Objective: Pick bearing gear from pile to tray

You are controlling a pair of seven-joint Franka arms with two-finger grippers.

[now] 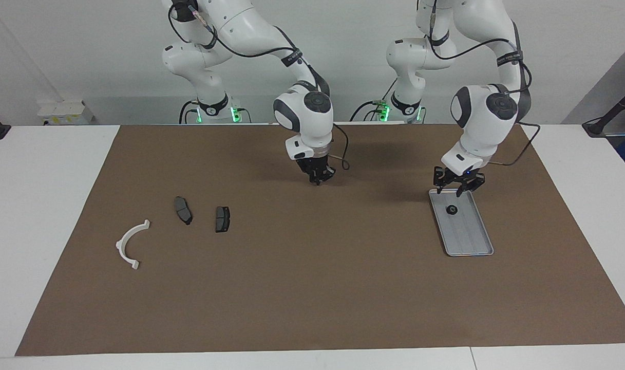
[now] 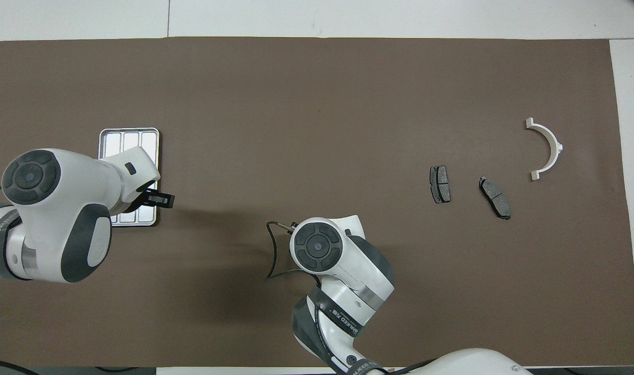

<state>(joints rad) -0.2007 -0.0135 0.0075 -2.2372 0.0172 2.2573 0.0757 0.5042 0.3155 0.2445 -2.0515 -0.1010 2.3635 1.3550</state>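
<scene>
On the tray (image 1: 474,241), near its end closest to the robots, sits the bearing gear (image 1: 451,209): a small black round piece lying free on the ribbed metal, with nothing touching it. It looks compact and rigid, probably light for a two-finger grip but hard and smooth, so it could roll or skate on the metal if nudged. If it had to be lifted again, the surest hold would likely be across its outer rim, fingers on two facing points of the round edge.

Just above the tray's robot-side end hangs the left hand (image 1: 458,184), raised clear of the gear, its fingers spread apart and holding nothing. By that, the placing step looks done.

Over the bare brown mat (image 1: 312,288) at mid-table hangs the right hand (image 1: 317,178), lowered close to it, fingertips closed on a small thing hidden between them.

Toward the right arm's end of the table lies what is left of the pile: two dark grey pad-shaped plates (image 1: 183,210) (image 1: 222,219) beside each other, and the white half-ring bracket (image 1: 130,245) a little farther from the robots. No other small black round piece is visible there, so the sorting appears nearly finished.
</scene>
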